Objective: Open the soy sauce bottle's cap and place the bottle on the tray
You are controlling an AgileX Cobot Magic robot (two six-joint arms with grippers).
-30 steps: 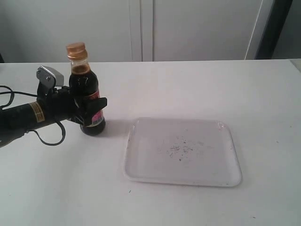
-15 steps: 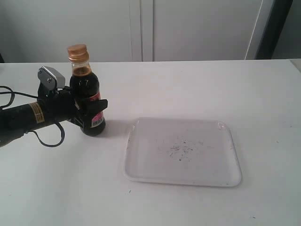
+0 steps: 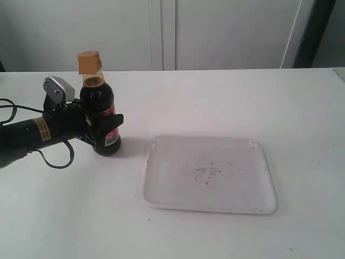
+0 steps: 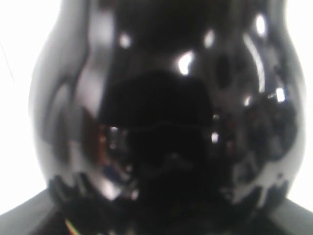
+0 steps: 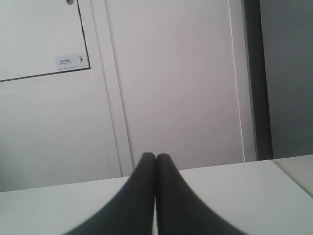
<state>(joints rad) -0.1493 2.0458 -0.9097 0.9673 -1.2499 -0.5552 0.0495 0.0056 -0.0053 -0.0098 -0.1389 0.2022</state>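
The soy sauce bottle [image 3: 101,116] stands upright on the white table, left of the tray [image 3: 209,174]. Its golden-orange cap [image 3: 89,62] sits on the neck and looks blurred. My left gripper [image 3: 105,129] is shut on the bottle's lower body from the left side. In the left wrist view the dark glass of the bottle [image 4: 161,122] fills the frame and hides the fingers. My right gripper [image 5: 156,159] is shut with nothing in it, its two dark fingers pressed together; it does not show in the exterior view.
The tray lies flat with dark specks in its middle. White cabinet doors [image 3: 215,32] stand behind the table's far edge. A black cable [image 3: 54,156] loops off the left arm onto the table.
The bottle has stayed in place over the last second. The cap now looks blurred at the top of the neck. The tray has not moved.
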